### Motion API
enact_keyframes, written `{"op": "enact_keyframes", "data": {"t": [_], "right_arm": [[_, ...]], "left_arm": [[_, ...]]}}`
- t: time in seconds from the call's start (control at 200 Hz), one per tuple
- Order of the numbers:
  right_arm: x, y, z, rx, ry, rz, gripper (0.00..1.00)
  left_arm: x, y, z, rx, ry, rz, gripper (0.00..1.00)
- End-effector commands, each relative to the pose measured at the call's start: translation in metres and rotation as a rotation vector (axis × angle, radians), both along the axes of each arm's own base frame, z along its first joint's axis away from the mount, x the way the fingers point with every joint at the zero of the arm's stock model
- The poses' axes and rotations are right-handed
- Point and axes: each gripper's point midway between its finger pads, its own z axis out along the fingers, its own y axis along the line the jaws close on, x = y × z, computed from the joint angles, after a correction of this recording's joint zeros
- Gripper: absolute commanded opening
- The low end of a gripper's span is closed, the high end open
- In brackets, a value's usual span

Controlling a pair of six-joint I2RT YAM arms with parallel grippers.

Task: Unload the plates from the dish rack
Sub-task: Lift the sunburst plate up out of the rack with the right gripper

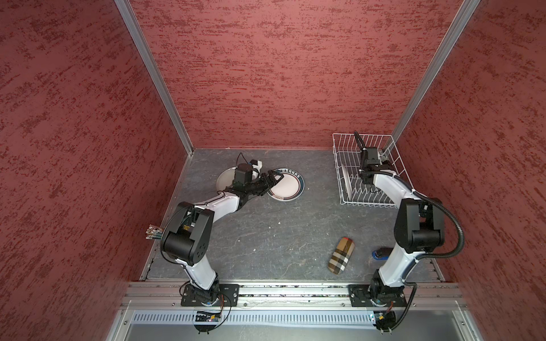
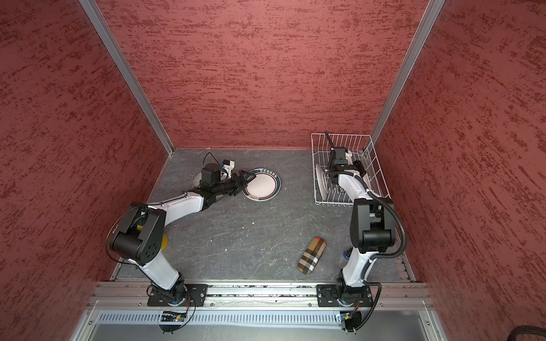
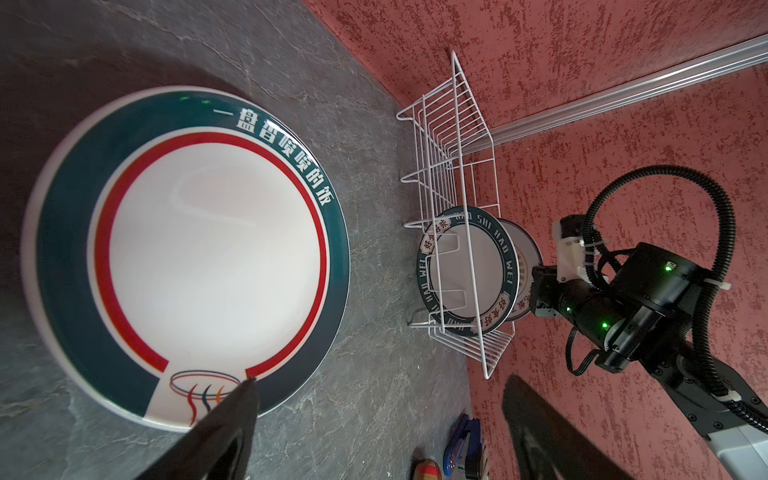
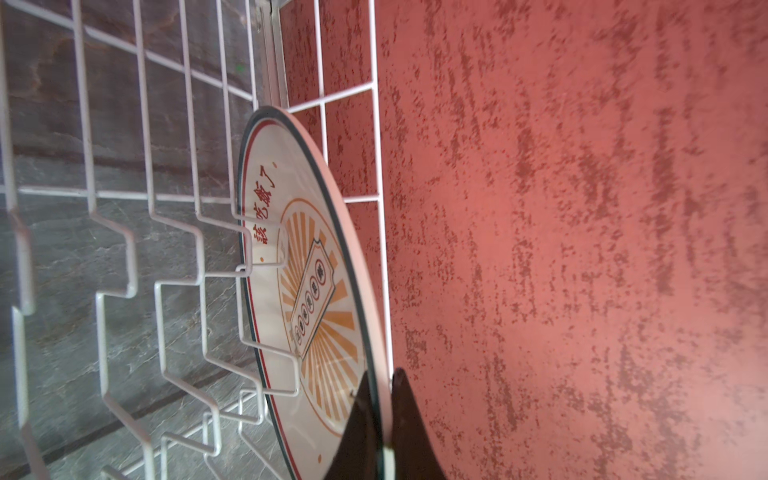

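Observation:
The white wire dish rack (image 1: 339,165) (image 3: 457,124) stands in the back right corner. Two plates stand upright in it: one with a dark lettered rim (image 3: 465,270) (image 2: 319,181) and, behind it, a white one with an orange sunburst (image 4: 316,299). My right gripper (image 4: 382,374) (image 1: 365,177) is inside the rack, shut on the sunburst plate's rim. A teal-rimmed lettered plate (image 1: 288,187) (image 3: 187,249) lies flat on the table. My left gripper (image 3: 382,380) (image 1: 274,181) hovers open at its edge, holding nothing. A plain pale plate (image 1: 224,180) lies partly under the left wrist.
A plaid case (image 1: 341,255) lies on the grey table (image 1: 266,236) near the front right. A blue object (image 1: 381,254) sits by the right arm's base. Red walls close in the back and both sides; the rack touches the corner.

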Motion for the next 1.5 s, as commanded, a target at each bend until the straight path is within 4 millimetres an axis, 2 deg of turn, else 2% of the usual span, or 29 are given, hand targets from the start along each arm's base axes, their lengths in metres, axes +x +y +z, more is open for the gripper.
{"op": "enact_keyframes", "data": {"t": [0.0,0.24,0.406,0.616,0.716,0.782,0.802,0.857,1.032,1.177,1.258,1.493], "right_arm": [[-0.002,-0.003,0.059,-0.074,-0.159,-0.030,0.00],[-0.007,0.004,0.096,-0.113,-0.231,-0.014,0.00],[-0.014,0.020,0.145,-0.152,-0.349,0.008,0.00],[-0.028,0.061,0.210,-0.131,-0.525,0.090,0.00],[-0.033,0.089,0.231,-0.100,-0.587,0.151,0.00],[-0.032,0.113,0.236,-0.081,-0.601,0.207,0.00],[-0.040,0.117,0.248,-0.070,-0.633,0.221,0.00],[-0.043,0.133,0.256,-0.053,-0.655,0.263,0.00],[-0.047,0.169,0.270,0.017,-0.691,0.360,0.00],[-0.048,0.197,0.269,0.313,-0.755,0.473,0.00],[-0.047,0.217,0.262,0.475,-0.760,0.549,0.00],[-0.044,0.262,0.224,0.812,-0.715,0.644,0.00]], "left_arm": [[-0.004,0.001,0.006,0.012,-0.027,-0.004,0.92],[-0.005,0.001,0.009,0.014,-0.031,-0.003,0.92],[-0.006,0.003,0.012,0.025,-0.043,-0.002,0.92],[-0.006,0.004,0.015,0.025,-0.051,-0.001,0.92],[-0.007,0.004,0.019,0.025,-0.060,-0.002,0.92],[-0.008,0.004,0.021,0.025,-0.064,0.001,0.92],[-0.008,0.004,0.022,0.024,-0.064,0.002,0.92],[-0.010,0.004,0.023,0.022,-0.064,0.002,0.92],[-0.018,0.002,0.025,0.036,-0.070,-0.003,0.91],[-0.020,0.002,0.024,0.044,-0.070,-0.003,0.91],[-0.019,0.002,0.027,0.043,-0.075,-0.001,0.91],[-0.018,0.003,0.032,0.046,-0.087,0.001,0.91]]}}
